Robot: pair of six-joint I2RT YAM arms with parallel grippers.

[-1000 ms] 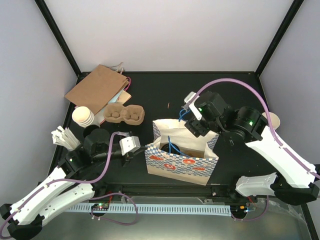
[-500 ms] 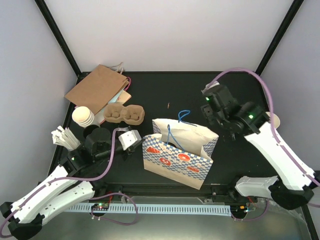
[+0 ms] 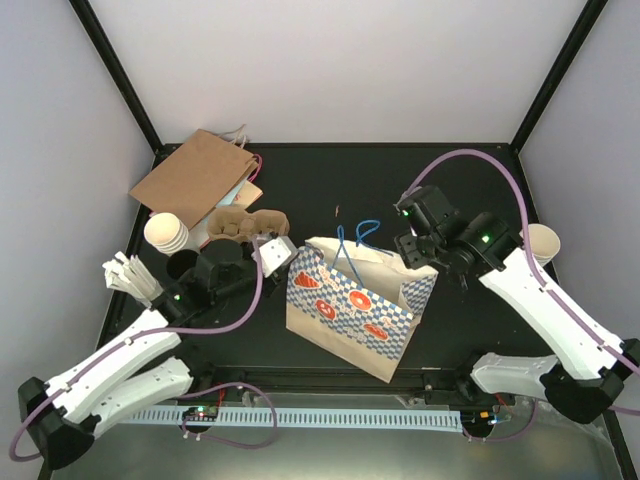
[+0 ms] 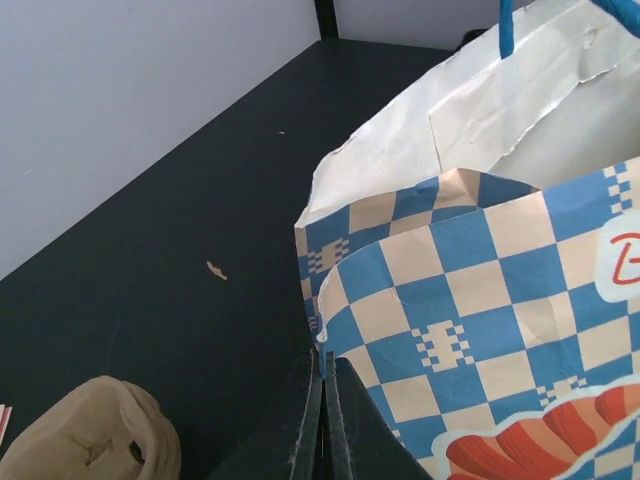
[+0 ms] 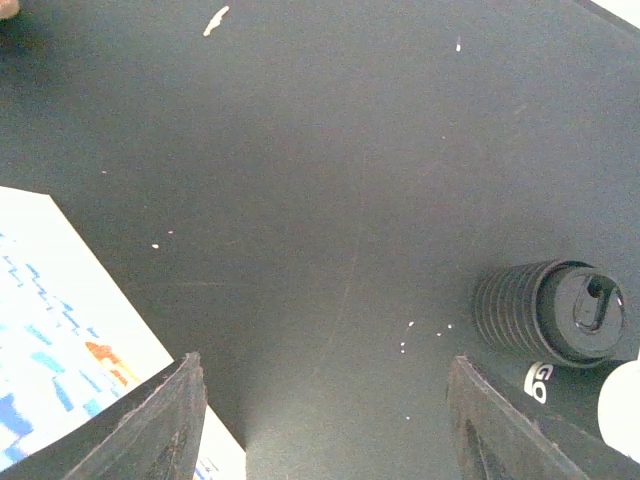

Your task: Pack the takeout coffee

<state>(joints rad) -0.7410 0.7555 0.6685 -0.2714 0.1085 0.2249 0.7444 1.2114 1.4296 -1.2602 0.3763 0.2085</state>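
Coffee shows plainly in no view. No lidded cup stands on the bare parts of the table, and if the coffee is already in the checked bag, the bag's walls hide it. The right wrist view shows a ribbed black cylinder with a lid-like top on the table. It may be a stack of lids rather than a cup, but I cannot tell.

The checked bag sits mid-table, turned askew. Its blue handles are up and its white inner wall shows. The left gripper is at the bag's left upper corner, and in its wrist view the fingers are pressed together with the corner fold running down into them, so it appears to be pinching the bag's rim. The right gripper hangs just beside the bag's right rim with its jaws spread wide and nothing between them. Only dark tabletop lies below it.

A pulp cup carrier and a stack of unlidded cream cups lie behind the left arm.

My reading is that the bag is being turned with a lidded cup already inside. The next move calls for the left grip to finish turning the bag and let go.
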